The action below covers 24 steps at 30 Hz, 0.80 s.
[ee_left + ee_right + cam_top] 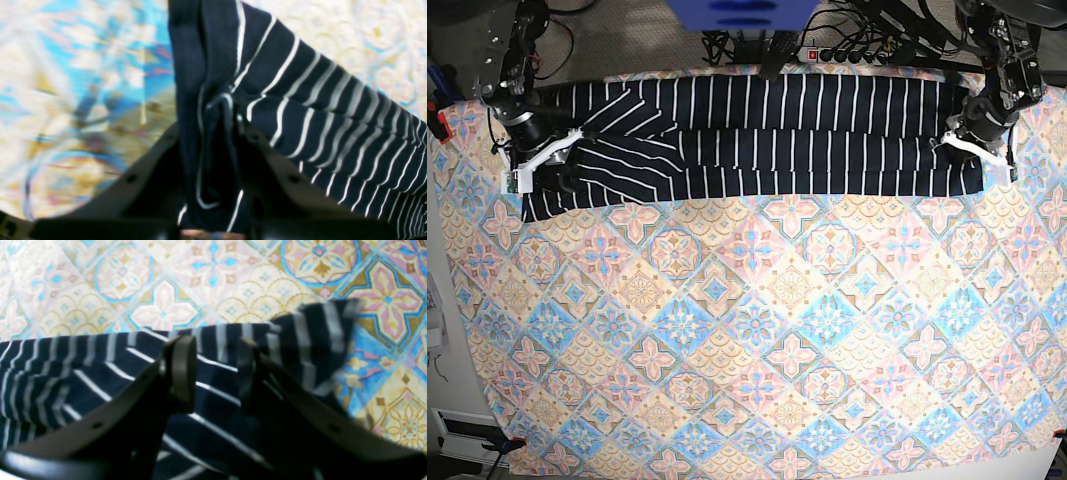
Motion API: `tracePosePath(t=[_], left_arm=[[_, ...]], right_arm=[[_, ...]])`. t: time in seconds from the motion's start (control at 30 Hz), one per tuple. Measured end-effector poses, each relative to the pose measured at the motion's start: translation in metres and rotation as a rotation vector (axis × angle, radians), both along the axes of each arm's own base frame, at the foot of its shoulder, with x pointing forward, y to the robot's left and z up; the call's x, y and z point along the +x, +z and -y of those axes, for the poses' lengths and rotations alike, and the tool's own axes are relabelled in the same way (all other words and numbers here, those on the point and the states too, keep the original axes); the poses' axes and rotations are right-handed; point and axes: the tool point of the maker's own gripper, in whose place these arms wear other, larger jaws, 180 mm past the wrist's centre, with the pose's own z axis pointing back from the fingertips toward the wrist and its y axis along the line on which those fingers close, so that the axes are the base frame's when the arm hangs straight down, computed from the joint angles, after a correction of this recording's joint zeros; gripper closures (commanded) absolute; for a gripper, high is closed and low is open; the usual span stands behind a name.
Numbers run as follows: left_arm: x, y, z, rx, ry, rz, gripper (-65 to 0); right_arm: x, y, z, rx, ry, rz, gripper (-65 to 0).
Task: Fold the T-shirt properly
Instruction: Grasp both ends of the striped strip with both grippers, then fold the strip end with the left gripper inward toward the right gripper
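Observation:
The T-shirt (767, 135), dark navy with thin white stripes, lies folded into a long band across the far side of the table. My left gripper (222, 133) is shut on a bunched fold of it; in the base view it sits at the band's right end (972, 148). The shirt fills the right of the left wrist view (333, 110). My right gripper (215, 370) stands open over the shirt (83, 380), fingers (180, 370) apart, with striped cloth showing between them. In the base view it is at the band's left end (542, 160).
A pastel cloth with diamond floral tiles (757, 340) covers the whole table. Both arms' bases and a mass of cables (867, 40) stand behind the table's far edge. A red clamp (439, 125) sits at the table's far left corner.

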Motion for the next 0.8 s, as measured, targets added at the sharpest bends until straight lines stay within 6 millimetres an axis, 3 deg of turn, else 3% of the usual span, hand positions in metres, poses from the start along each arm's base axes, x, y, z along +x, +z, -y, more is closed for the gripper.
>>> tracePosePath(t=[0.13,0.27,0.4,0.47,0.53,0.63,0.8], left_arm=[[-0.002,0.008,-0.020,0.021,0.058,0.019,0.0],[-0.002,0.014,-0.034,0.050,0.075,0.026,0.0],[0.006,0.022,-0.032,0.064,0.064,0.051,0.0],[0.016,0.028,-0.008,0.045,0.020,0.087,0.0],[0.024,0.031,0.033,-0.020,-0.045,0.120,0.0],[0.026,0.024,0.079,-0.115,-0.086,0.127,0.0],[0.021,0.013,0.127,-0.211,-0.114,0.105,0.0]], right_arm=[[0.000,-0.004,-0.015,0.021,0.032,-0.008,-20.1],[0.000,-0.004,-0.014,0.018,0.031,-0.008,-20.1],[0.000,-0.004,-0.014,0.018,0.031,-0.008,-20.1],[0.000,-0.003,-0.014,0.019,0.032,-0.008,-20.1],[0.000,-0.003,-0.015,0.021,0.030,-0.007,-20.1],[-0.001,-0.004,-0.013,0.016,0.032,-0.011,-20.1],[-0.002,-0.004,-0.014,0.018,0.031,-0.011,-20.1]])
